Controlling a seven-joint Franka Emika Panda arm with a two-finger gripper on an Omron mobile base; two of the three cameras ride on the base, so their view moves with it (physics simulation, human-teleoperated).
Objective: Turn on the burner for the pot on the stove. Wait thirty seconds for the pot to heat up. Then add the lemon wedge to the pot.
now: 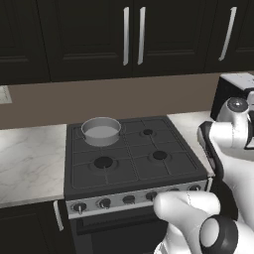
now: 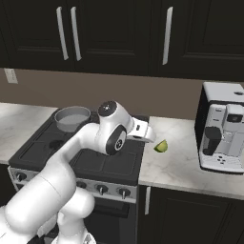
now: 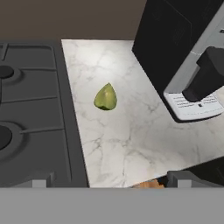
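Note:
The silver-grey pot stands on the back left burner of the black stove; no flame shows under it. A yellow-green lemon wedge lies on the marble counter just right of the stove. My gripper hovers above the stove's right edge and the counter, some way short of the wedge. It is open, its two dark fingertips far apart with nothing between them.
A row of dark knobs runs along the stove's silver front strip. A black and silver coffee machine stands on the counter right of the wedge. Dark cabinets hang above, and marble counter lies left of the stove.

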